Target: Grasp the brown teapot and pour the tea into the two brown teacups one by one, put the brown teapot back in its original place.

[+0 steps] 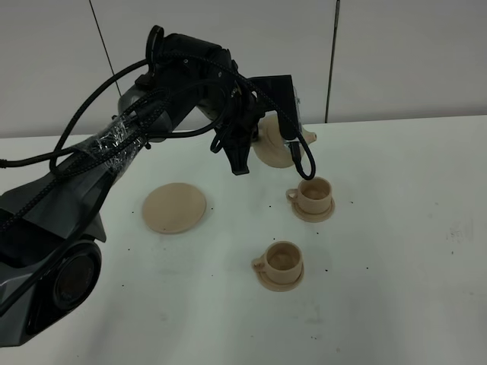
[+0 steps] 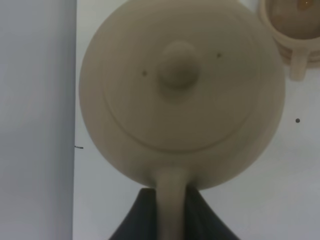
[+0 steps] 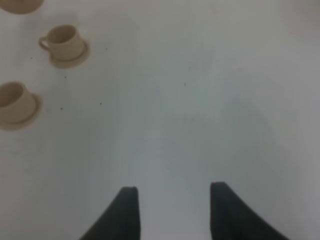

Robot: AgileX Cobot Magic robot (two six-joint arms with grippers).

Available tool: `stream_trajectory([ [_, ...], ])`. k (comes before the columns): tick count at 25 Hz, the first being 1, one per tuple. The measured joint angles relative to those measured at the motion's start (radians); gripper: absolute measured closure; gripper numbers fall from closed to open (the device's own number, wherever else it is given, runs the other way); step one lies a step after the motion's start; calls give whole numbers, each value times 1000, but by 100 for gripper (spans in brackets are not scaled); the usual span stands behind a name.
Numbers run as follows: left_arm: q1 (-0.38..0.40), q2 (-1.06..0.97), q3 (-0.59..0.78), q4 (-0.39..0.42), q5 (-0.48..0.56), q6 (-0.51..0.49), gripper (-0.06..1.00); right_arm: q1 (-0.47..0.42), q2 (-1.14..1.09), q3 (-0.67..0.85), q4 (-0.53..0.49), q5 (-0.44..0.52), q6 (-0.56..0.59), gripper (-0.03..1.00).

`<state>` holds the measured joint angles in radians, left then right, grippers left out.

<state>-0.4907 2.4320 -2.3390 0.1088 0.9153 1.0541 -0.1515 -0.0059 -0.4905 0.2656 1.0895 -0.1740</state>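
Note:
My left gripper (image 1: 249, 150) is shut on the loop handle of the brown teapot (image 1: 272, 143) and holds it in the air, tilted. Its spout points right and sits above and just behind the far teacup (image 1: 313, 196). In the left wrist view the teapot (image 2: 180, 95) fills the frame, its handle between my fingertips (image 2: 170, 194), and the far cup (image 2: 295, 25) shows beside it. The near teacup (image 1: 280, 263) stands on its saucer. The wide round saucer (image 1: 174, 207) lies bare at the left. My right gripper (image 3: 172, 207) is open and empty over bare table.
The white table (image 1: 396, 251) ends at a pale wall behind. Both cups also show in the right wrist view (image 3: 62, 42) (image 3: 12, 102), well away from that gripper. The left arm's cables hang beside the teapot.

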Motion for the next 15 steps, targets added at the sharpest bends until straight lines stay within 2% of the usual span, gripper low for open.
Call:
stream_trajectory([
  [15,-1,21,0,-5,-16,33,77,0,0,0,0,0,0,64],
])
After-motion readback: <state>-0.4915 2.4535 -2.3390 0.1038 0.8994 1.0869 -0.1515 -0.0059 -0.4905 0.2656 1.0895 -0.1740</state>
